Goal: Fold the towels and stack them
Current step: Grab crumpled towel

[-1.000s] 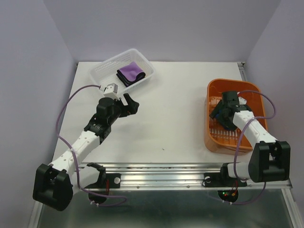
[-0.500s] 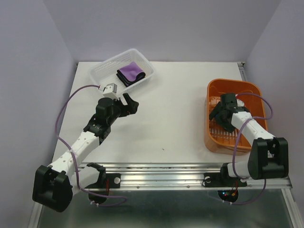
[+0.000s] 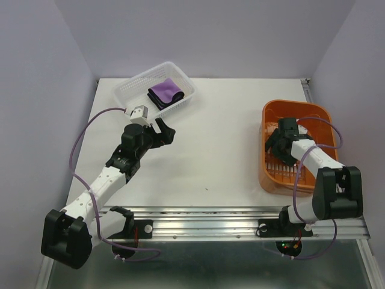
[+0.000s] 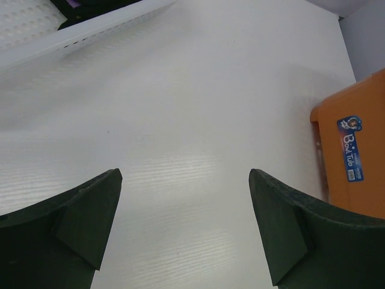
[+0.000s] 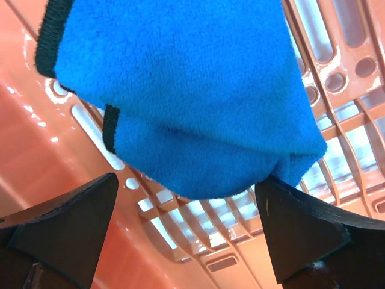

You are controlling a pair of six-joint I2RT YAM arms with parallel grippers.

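A folded purple towel with black edging lies in the white mesh basket at the back left. A bright blue towel with black edging lies bunched on the slatted floor of the orange basket. My right gripper is open just above it, one finger on each side, and the right fingertip touches the towel's lower edge. From above, the right gripper hides the blue towel. My left gripper stands open over bare table, just in front of the white basket.
The orange basket sits at the table's right side, and its labelled wall shows in the left wrist view. The white basket's rim runs along the top of that view. Purple cables loop off both arms.
The right arm has shifted slightly left and lower inside the orange basket. The left arm has not moved, and both grippers stay open.
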